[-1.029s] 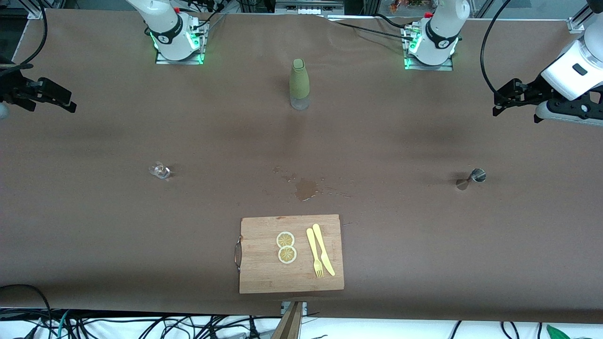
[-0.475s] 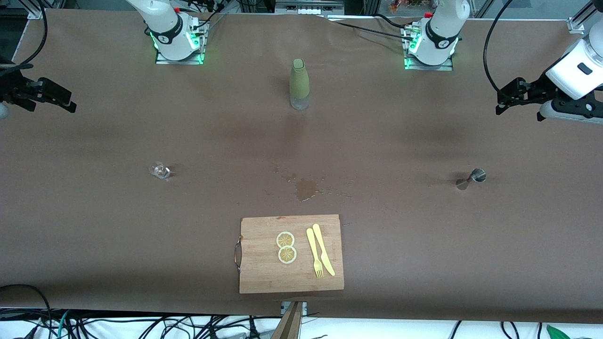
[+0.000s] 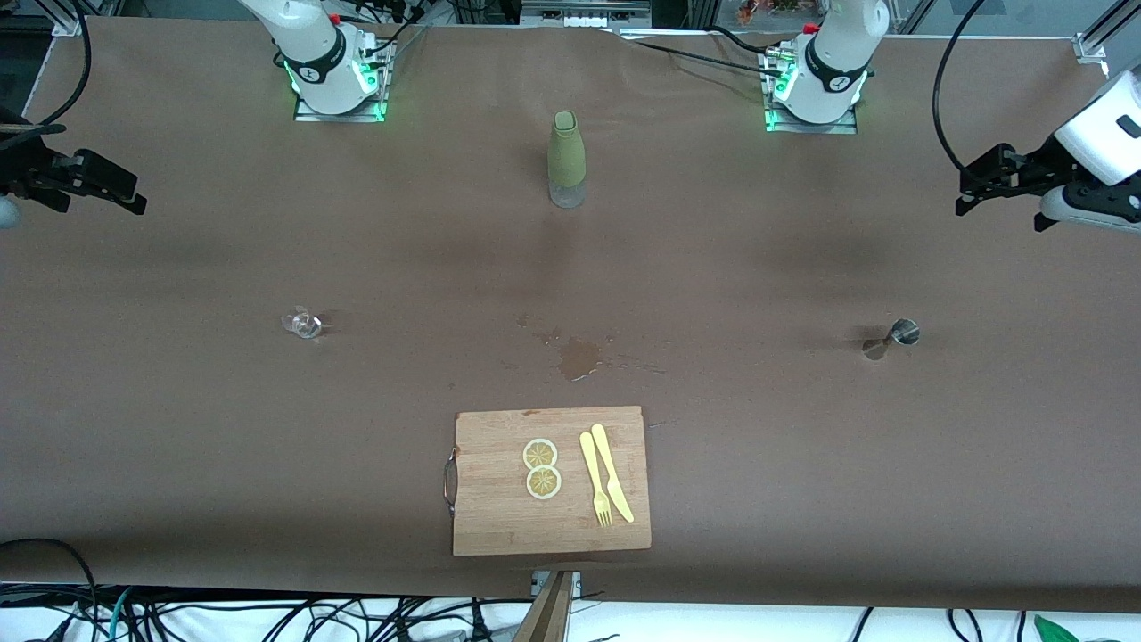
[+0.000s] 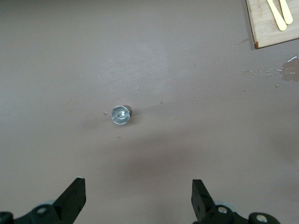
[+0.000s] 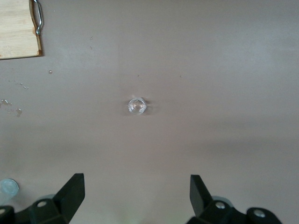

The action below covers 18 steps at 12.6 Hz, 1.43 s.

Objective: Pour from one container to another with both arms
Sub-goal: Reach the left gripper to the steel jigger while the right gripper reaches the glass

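A small clear glass [image 3: 303, 323] stands on the brown table toward the right arm's end; it also shows in the right wrist view as the glass [image 5: 137, 106]. A metal jigger [image 3: 894, 336] stands toward the left arm's end, and the jigger [image 4: 121, 115] lies ahead of the left fingers. A green bottle [image 3: 566, 159] with a clear base stands upright between the two bases. My left gripper [image 3: 964, 198] hangs open over its end of the table. My right gripper [image 3: 138, 198] hangs open over the other end. Both are empty: left gripper [image 4: 138, 196], right gripper [image 5: 138, 193].
A wooden cutting board [image 3: 499, 517] with a metal handle lies near the front edge, carrying two lemon slices [image 3: 541, 468] and a yellow fork and knife [image 3: 606, 481]. A wet spill [image 3: 579, 357] marks the table just farther from the camera than the board.
The left arm has drawn its gripper outward toward its end of the table. The right arm has barely moved. Nothing on the table has shifted.
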{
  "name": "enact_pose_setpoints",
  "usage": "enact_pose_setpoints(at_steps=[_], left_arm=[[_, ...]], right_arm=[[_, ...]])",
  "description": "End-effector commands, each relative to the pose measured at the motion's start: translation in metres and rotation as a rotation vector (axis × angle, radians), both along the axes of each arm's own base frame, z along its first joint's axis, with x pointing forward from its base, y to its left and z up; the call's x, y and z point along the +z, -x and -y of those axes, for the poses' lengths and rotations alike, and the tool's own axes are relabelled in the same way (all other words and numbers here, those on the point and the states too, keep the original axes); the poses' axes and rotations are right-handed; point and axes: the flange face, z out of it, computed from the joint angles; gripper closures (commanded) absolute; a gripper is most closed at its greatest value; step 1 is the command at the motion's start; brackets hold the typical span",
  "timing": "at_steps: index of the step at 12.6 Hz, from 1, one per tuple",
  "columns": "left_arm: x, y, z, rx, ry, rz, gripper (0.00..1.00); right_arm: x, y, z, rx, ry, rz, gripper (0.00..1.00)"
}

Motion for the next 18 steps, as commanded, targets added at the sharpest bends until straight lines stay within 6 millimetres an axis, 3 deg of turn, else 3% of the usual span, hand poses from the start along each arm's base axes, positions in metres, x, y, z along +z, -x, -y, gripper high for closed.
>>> enact_pose_setpoints(at_steps=[1,5,7,9,11,14,16,18], left_arm=[[-0.010,-0.010,-0.038,-0.107,0.028,0.029,0.00],[-0.046,-0.024,-0.106,-0.275,0.186,0.090,0.00],[-0.081,-0.032,-0.149,-0.363,0.279,0.130,0.01],[-0.131,-0.036,-0.191,-0.447,0.401,0.191,0.01],[-0.178,-0.038,-0.219,-0.536,0.495,0.268,0.03],[-0.224,-0.031,-0.237,-0.614,0.563,0.338,0.03],[-0.257,-0.026,-0.249,-0.708,0.594,0.412,0.03],[-0.299,-0.019,-0.267,-0.775,0.630,0.494,0.03]], right_arm=[[-0.005,-0.001,0.000,0.022,-0.003,-0.012,0.00],[-0.028,-0.012,-0.005,0.228,-0.017,-0.050,0.00],[-0.041,-0.017,-0.004,0.359,-0.030,-0.070,0.00],[-0.059,-0.020,-0.001,0.584,-0.067,-0.118,0.00],[-0.068,-0.023,0.005,0.686,-0.093,-0.130,0.00],[-0.097,-0.031,0.015,0.851,-0.181,-0.151,0.00],[-0.122,-0.036,0.040,0.895,-0.309,-0.121,0.00],[-0.164,-0.042,0.079,0.972,-0.493,-0.035,0.00]])
